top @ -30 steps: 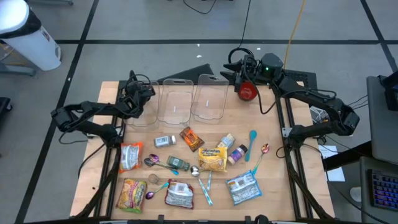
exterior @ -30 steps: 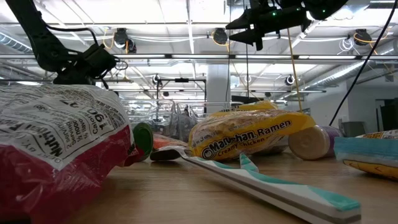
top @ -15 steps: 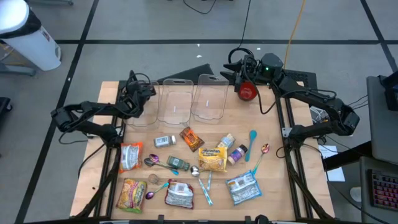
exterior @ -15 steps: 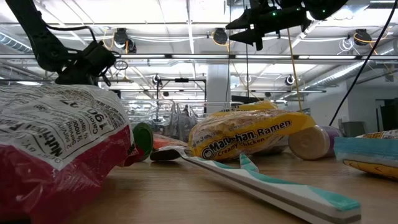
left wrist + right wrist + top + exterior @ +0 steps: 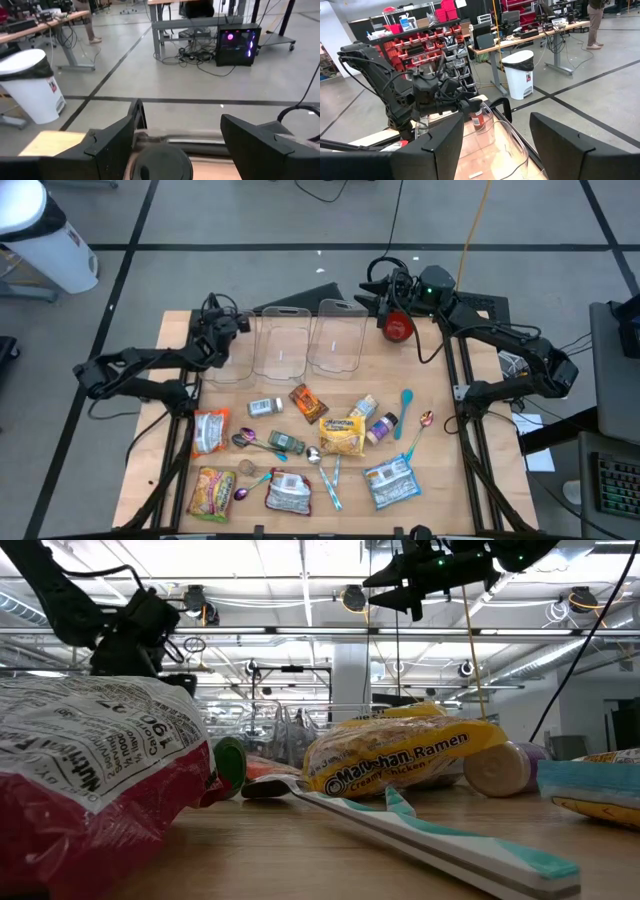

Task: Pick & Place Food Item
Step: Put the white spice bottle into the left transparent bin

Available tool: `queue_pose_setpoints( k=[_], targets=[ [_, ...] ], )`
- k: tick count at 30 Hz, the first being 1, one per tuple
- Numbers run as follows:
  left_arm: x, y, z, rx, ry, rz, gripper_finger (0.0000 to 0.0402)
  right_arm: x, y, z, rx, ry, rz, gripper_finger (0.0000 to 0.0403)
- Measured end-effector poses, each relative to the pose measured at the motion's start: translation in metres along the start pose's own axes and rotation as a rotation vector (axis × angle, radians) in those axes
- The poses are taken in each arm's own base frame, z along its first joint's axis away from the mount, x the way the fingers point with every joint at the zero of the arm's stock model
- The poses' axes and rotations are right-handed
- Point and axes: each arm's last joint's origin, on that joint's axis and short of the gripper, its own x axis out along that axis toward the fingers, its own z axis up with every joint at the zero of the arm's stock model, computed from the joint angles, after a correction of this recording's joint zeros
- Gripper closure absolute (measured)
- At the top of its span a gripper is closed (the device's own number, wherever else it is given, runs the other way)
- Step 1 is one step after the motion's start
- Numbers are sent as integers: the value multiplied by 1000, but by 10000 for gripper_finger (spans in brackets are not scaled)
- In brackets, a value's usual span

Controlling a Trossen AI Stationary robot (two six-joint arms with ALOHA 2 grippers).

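— Left claw (image 5: pixel 228 330): over the leftmost clear container (image 5: pixel 238 367), fingers either side of a small jar (image 5: pixel 477 119). Gripped or let go? Cannot tell.
— Right claw (image 5: pixel 378 302)?
— Waiting at the table's (image 5: pixel 440 475) back edge, spread apart, holding nothing.
— Much left?
— Probably. Ramen packet (image 5: pixel 342 435) and red bag (image 5: pixel 211 430) not yet binned.

Three clear bins (image 5: pixel 305 340) stand behind the food packets (image 5: pixel 341 436) (spoons (image 5: pixel 254 442) lie among them).

You can read "Maruchan Ramen, Creamy Chicken" on the yellow ramen packet (image 5: pixel 405 765); most other print isn't legible.
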Motion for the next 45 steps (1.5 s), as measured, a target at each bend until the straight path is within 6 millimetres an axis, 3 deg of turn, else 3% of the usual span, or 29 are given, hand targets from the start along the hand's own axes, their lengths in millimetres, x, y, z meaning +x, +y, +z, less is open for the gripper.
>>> queue_pose_setpoints(
  k=[8, 12, 16, 24, 33, 38, 45],
  targets=[
    [-18, 9, 24, 37, -79, -43, 102, 0, 0, 1, 0, -5, 1, 183],
    [-36, 16, 40, 63, -143, -97, 107, 0, 0, 1, -2, -12, 3, 183],
    [-59, 24, 56, -26, -218, -193, 113, 0, 1, 5, -16, -46, 11, 183],
    [-100, 34, 80, -152, -288, -549, 131, 0, 3, 10, 23, -103, 28, 183],
    [-144, 38, 143, -187, -172, -951, 153, 3, 20, 16, 4, -184, 87, 183],
    [-163, 45, 169, -337, -93, -1257, 152, 8, 36, 14, 52, -199, 55, 183],
    [-177, 41, 175, -411, -25, -1541, 151, 14, 73, 6, 120, -170, 154, 183]
  ],
)
